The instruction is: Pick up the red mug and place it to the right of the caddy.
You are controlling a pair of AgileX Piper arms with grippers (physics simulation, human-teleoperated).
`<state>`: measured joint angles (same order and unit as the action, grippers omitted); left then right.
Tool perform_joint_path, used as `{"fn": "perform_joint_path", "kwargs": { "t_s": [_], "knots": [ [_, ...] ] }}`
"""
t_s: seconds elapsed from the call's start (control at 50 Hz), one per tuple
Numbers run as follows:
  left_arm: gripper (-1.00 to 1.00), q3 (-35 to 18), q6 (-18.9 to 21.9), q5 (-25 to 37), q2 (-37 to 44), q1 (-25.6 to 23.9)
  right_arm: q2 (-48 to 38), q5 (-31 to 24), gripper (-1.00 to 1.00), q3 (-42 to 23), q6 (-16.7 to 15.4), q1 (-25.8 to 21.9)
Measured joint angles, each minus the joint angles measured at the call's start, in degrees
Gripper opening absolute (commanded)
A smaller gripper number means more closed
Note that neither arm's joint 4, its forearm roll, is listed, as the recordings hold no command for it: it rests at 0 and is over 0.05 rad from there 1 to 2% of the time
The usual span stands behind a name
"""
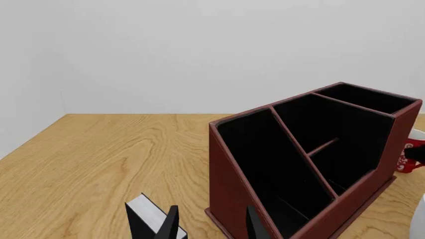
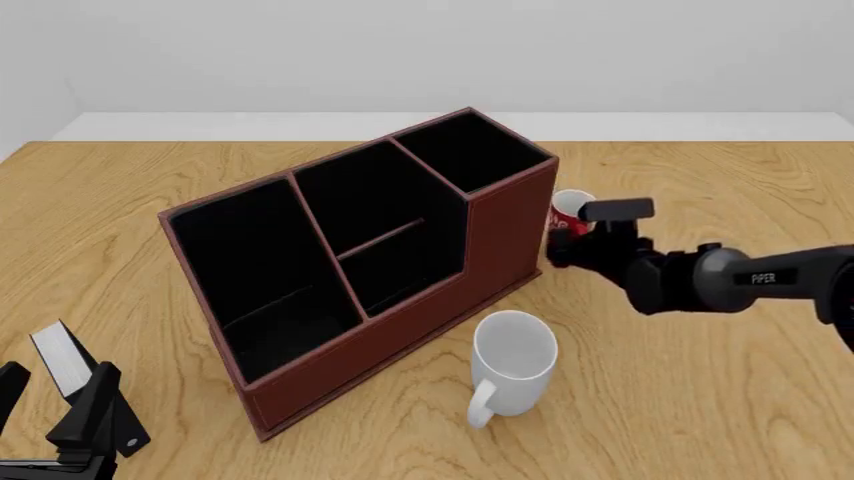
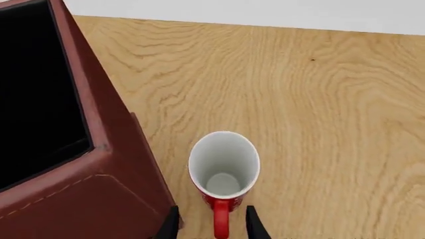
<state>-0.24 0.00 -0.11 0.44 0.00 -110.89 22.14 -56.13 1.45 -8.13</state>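
Observation:
The red mug (image 2: 570,207) stands upright just beyond the right end wall of the caddy (image 2: 400,300), its white inside (image 3: 224,162) facing up. My right gripper (image 2: 567,238) is at the mug's near side. In the right wrist view the right gripper (image 3: 211,226) is open, its two fingers standing on either side of the red handle (image 3: 221,221) with small gaps. A sliver of the red mug (image 1: 407,160) shows past the caddy (image 1: 312,164) in the left wrist view. My left gripper (image 2: 54,400) (image 1: 211,229) is open and holds nothing, low at the near left.
A larger plain white mug (image 2: 514,352) stands in front of the caddy's right end, handle toward me. A small black-and-white block (image 2: 60,357) (image 1: 151,215) sits beside the left gripper. The wooden table (image 2: 721,400) ends at a white wall behind.

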Motion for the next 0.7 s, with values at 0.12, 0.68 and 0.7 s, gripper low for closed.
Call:
{"fn": "perform_joint_path", "kwargs": {
  "t_s": [0.12, 0.68, 0.7],
  "knots": [
    [1.0, 0.0, 0.0, 0.0, 0.0, 0.0, -0.1, 0.1, 1.0, 0.4, 0.9, -0.4],
    [1.0, 0.0, 0.0, 0.0, 0.0, 0.0, 7.0, 4.8, 1.0, 10.5, 3.6, 1.4],
    [1.0, 0.0, 0.0, 0.0, 0.0, 0.0, 7.7, 5.1, 1.0, 11.3, 3.7, 1.5]
  ]
}}
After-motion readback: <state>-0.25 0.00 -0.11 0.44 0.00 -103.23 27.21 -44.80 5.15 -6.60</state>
